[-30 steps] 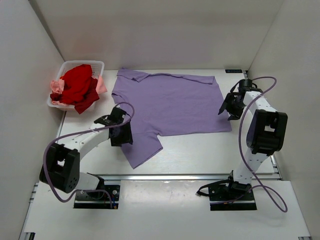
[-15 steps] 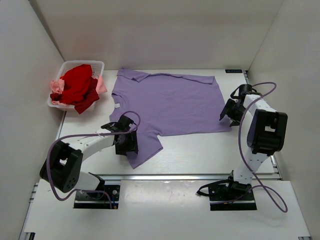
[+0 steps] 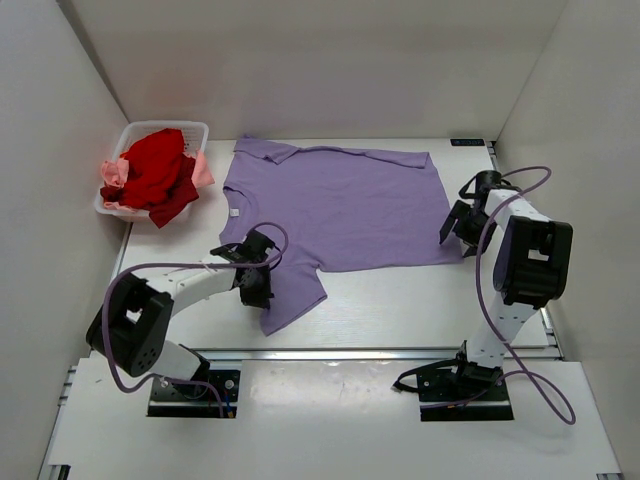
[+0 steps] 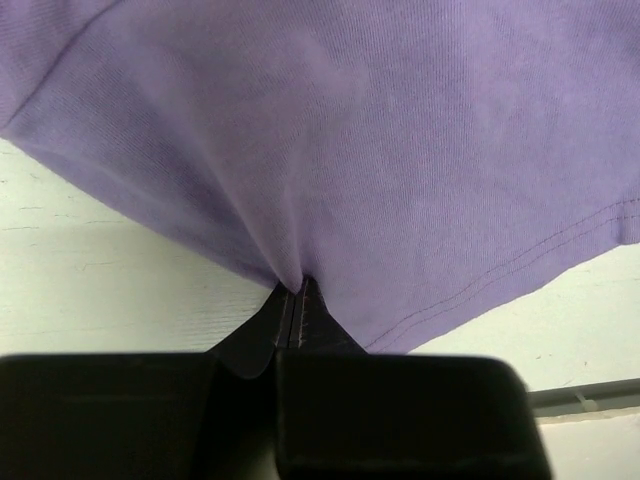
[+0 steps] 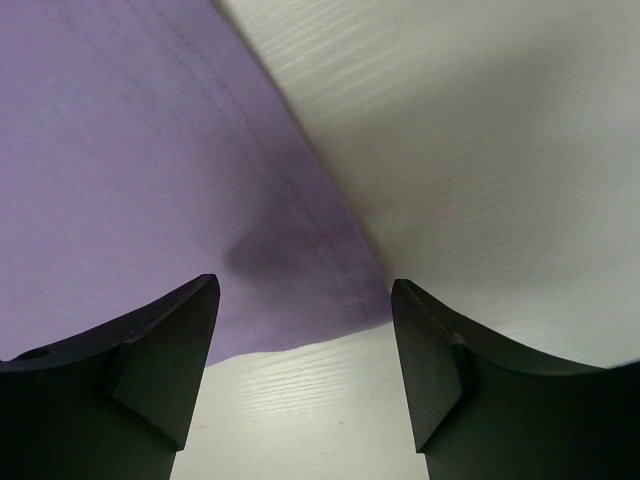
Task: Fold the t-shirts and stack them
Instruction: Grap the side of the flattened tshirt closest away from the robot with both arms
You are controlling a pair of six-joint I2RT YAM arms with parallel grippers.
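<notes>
A lavender t-shirt (image 3: 340, 205) lies spread flat on the white table, one sleeve (image 3: 290, 300) pointing toward the near edge. My left gripper (image 3: 260, 288) is at that sleeve's left edge, shut on a pinched ridge of the purple cloth (image 4: 330, 150), its fingertips (image 4: 297, 292) pressed together. My right gripper (image 3: 458, 228) stands open at the shirt's right near corner (image 5: 340, 290), which lies between its fingers (image 5: 170, 340) without touching them. A red t-shirt (image 3: 155, 170) and a pale pink one (image 3: 204, 172) are heaped in the basket.
The white plastic basket (image 3: 190, 128) sits at the back left corner of the table. White walls close in the left, back and right sides. Bare table (image 3: 420, 300) lies between the shirt's near hem and the arm bases.
My left gripper slid toward the near edge along the sleeve and shut on its cloth. My right gripper opened a little wider beside the shirt's corner.
</notes>
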